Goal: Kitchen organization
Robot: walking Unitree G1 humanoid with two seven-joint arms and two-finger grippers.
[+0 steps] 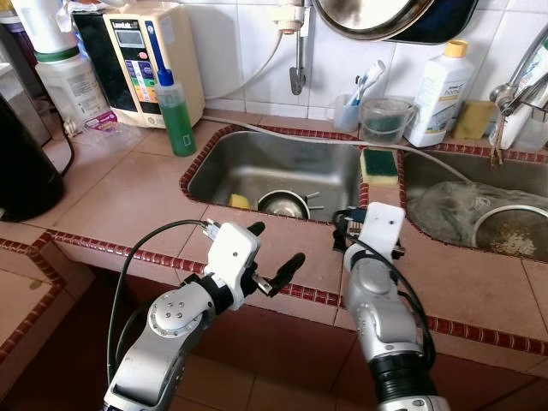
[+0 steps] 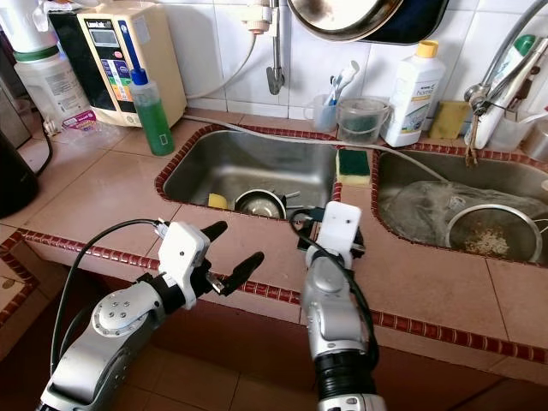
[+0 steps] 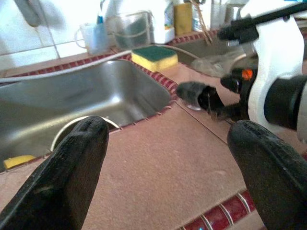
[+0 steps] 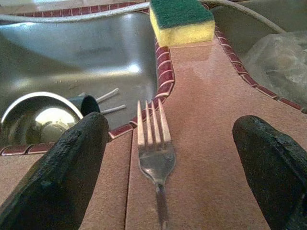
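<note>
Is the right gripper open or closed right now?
Open: the right gripper has its fingers spread wide, with the fork lying on the counter between them.

No lettering can be read. The appliance [image 1: 154, 64] at far left carries a coloured button panel, and the white bottle [image 1: 438, 94] at far right a label, both illegible.

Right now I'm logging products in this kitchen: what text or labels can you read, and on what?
None can be read.
Wall appliance: panel print and display blurred.
White bottle: label lines too small.
Green bottle: label print too small.
Pink packet: print too small.
</note>
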